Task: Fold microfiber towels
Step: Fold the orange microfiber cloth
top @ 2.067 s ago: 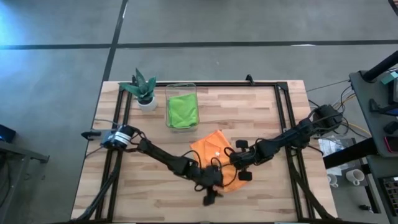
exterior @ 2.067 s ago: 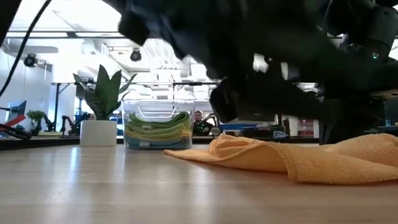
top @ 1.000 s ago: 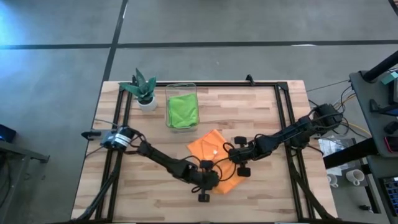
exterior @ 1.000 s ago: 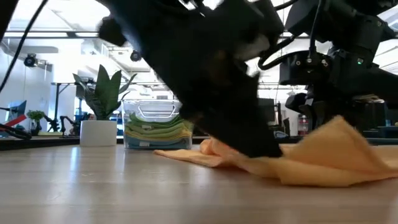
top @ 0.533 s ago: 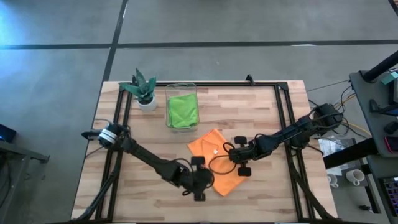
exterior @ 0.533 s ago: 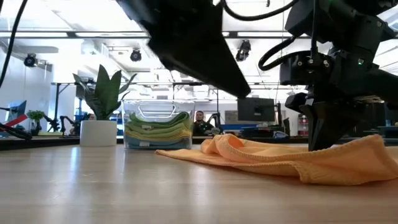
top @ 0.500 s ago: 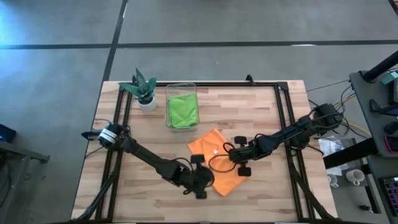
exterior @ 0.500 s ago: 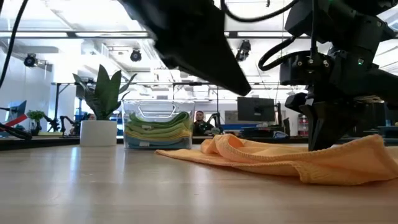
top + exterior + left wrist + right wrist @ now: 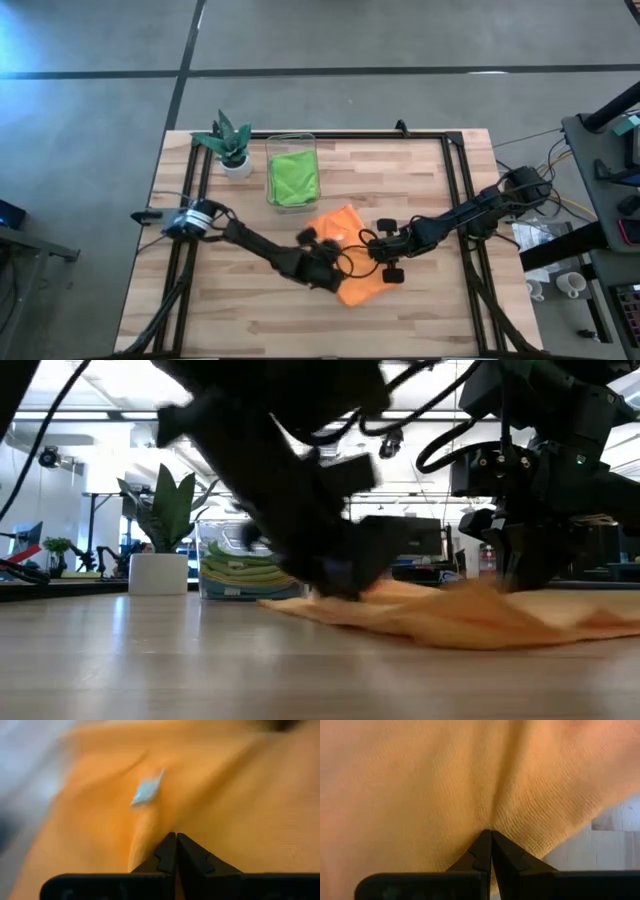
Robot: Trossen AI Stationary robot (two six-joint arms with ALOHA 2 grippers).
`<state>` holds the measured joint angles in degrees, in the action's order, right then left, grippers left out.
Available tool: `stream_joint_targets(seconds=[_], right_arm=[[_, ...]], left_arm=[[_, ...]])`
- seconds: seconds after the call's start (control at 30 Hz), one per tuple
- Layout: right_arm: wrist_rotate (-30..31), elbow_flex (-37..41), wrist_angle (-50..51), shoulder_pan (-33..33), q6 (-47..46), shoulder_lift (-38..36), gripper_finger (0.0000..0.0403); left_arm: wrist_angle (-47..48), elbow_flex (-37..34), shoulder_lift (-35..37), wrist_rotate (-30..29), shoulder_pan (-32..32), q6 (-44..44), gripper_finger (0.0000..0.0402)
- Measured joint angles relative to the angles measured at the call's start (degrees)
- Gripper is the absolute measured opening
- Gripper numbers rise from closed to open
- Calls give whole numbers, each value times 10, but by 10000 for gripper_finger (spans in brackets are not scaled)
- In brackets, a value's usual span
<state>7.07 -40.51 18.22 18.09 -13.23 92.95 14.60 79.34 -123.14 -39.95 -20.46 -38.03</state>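
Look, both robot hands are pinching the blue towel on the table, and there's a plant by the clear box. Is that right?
Almost. The towel they pinch is orange, not blue, as the high view shows. The left gripper and the right gripper are both shut on it, and the plant does stand beside the clear box on the table.

orange towel [image 9: 420, 785] is showing a soft matt cloth with a fine ribbed weave, puckering where the fingers [image 9: 485, 851] are pinching it; a small pale fabric tag [image 9: 147, 792] is sitting on it. fingers are looking like matt black plastic. tabletop [image 9: 420, 180] is showing pale wood planks with a light sheen. bin [image 9: 235, 560] is looking like clear glossy plastic. pot [image 9: 158, 573] is looking smooth, white.
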Motion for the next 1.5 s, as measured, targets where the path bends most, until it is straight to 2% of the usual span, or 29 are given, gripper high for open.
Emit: stream_joint_targets(seconds=[0.1,0.23,0.3,0.37,0.5,0.63,0.73,0.9,1.13,1.33,1.5], right_arm=[[-5,2,-1,0,1,0,9],[-9,3,-1,0,3,-1,9],[-10,3,-1,0,10,-1,9],[-11,2,-2,0,22,-1,9],[-15,-8,9,0,41,-11,9],[-20,-18,42,2,55,-50,8],[-16,-20,33,2,57,-87,8],[-12,-17,8,21,35,-100,8],[-18,5,-151,82,34,-29,8],[-65,-11,-190,125,37,53,8],[-65,-45,-182,171,53,76,8]], left_arm=[[115,1,26,-44,-8,-143,0],[254,-1,45,-61,-37,-318,0],[310,-3,44,-65,-48,-377,0],[336,-3,45,-72,-52,-398,0],[320,-2,45,-73,-54,-362,0],[222,-2,47,-86,-52,-252,0],[200,-2,47,-75,-24,-220,0],[199,-4,48,-99,28,-146,0],[126,-46,48,-70,81,-146,0],[118,-93,48,-87,90,-187,0],[113,-101,48,-90,91,-182,0]])
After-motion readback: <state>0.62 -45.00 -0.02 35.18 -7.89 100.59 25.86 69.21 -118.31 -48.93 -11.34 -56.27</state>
